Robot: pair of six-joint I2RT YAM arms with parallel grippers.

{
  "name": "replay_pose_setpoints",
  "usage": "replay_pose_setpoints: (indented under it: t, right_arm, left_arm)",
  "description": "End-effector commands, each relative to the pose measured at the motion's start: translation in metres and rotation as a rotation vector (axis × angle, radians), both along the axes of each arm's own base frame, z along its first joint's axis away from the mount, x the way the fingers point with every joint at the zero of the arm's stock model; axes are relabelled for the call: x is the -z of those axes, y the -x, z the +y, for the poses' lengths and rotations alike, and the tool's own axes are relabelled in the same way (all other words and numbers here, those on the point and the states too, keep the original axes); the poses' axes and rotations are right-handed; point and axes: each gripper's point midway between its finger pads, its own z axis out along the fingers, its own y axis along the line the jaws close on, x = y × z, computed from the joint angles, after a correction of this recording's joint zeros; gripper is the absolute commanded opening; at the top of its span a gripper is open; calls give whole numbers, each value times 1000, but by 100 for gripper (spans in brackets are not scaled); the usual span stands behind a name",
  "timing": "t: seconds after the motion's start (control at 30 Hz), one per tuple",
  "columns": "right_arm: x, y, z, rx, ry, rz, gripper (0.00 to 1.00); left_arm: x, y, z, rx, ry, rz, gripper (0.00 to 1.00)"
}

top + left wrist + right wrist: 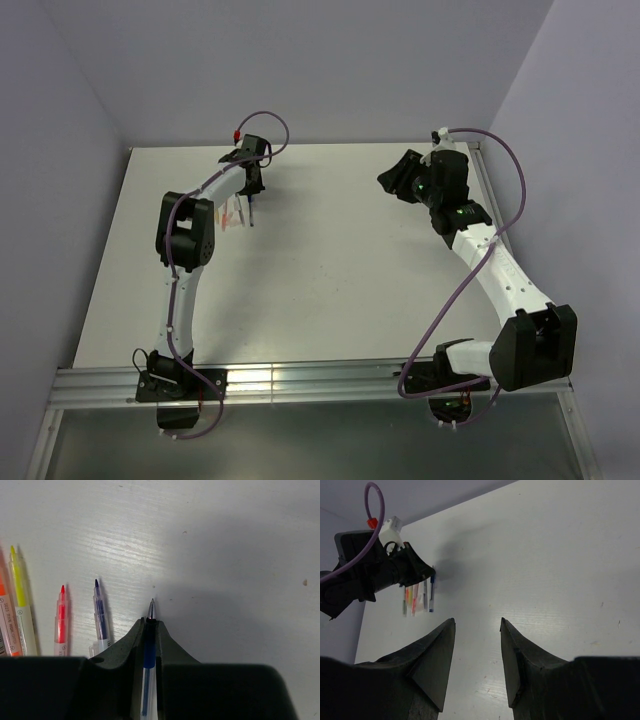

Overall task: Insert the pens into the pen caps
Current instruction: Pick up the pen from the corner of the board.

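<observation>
Far left of the tabletop (225, 555), a loose row lies flat: orange pen (5, 617), yellow pen (21, 605), red pen (61, 620), dark blue pen (100, 615), tips pointing away. Just right of them, left fingers (127, 642) pinched nearly shut on a blue ballpoint (149, 655), metal tip poking out ahead. Right fingers (435, 655) well apart from the pens, about half open, holding nothing.
</observation>
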Motion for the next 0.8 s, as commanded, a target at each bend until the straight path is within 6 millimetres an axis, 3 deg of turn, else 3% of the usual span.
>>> replay_pose_setpoints:
  t: [0.0,0.47,0.77]
  right_arm:
    - [-19,0,-1,-6,-14,-66,49]
    - [-16,-1,3,-26,-18,-61,49]
    - [-15,-2,4,-30,-19,-58,48]
  left_arm:
    - [-35,-5,3,0,-14,-48,0]
    - [-63,-8,-1,3,11,-102,0]
    - [-57,-8,0,3,6,-90,0]
